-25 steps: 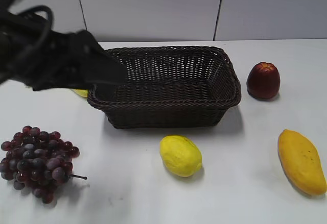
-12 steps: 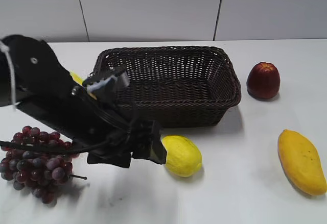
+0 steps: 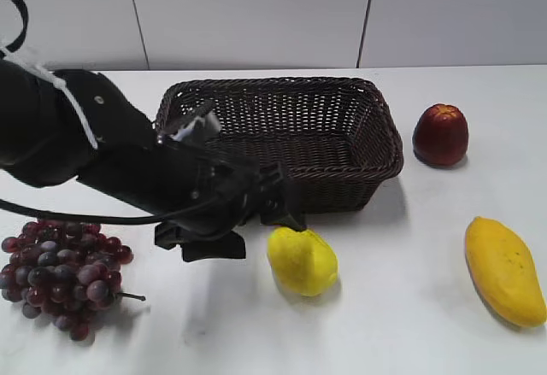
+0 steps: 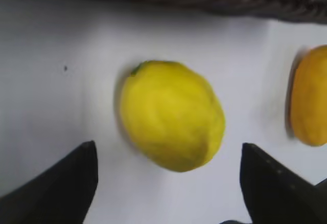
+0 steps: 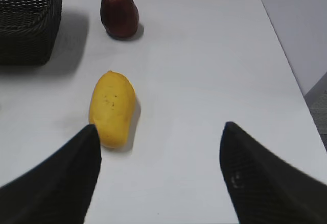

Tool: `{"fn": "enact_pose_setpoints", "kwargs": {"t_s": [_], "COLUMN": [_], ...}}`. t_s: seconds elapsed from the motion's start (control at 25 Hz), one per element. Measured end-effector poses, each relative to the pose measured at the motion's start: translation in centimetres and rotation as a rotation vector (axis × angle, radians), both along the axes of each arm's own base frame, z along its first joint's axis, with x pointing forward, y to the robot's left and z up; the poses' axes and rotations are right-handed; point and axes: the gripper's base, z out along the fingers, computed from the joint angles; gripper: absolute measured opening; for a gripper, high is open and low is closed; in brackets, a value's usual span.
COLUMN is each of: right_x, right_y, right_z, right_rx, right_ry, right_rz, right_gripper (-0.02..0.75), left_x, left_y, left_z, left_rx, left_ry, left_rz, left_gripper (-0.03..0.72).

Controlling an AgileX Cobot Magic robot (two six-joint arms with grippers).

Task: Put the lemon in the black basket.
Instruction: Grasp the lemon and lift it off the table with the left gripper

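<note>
While the lemon [image 4: 171, 115] lies at six o'clock of the black basket [image 3: 282, 140], the left gripper [image 4: 168, 183] hangs above it, spread wide.

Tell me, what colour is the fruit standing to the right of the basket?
Dark red apple, seen best in the right wrist view.

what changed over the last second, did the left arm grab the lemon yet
Not yet. The left arm swung from the black basket's left end down and forward to the lemon. The left gripper is open, fingers either side of the lemon, not touching. The lemon, basket, grapes, mango and red fruit have not moved. The right gripper is open, above the table near the mango.
</note>
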Motion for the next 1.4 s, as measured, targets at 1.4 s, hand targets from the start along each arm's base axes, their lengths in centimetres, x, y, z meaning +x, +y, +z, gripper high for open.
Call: {"fn": "enact_pose_setpoints", "kwargs": {"t_s": [1.4], "right_x": [0.0], "right_y": [0.0], "right_z": [0.0], "right_rx": [0.000], "right_ry": [0.000], "right_rz": [0.000], "right_gripper": [0.590], "left_x": [1.3], "left_y": [-2.4], "left_z": [-5.6], "left_rx": [-0.039], "left_ry": [0.267], "left_rz": [0.126], "left_gripper": [0.561]}}
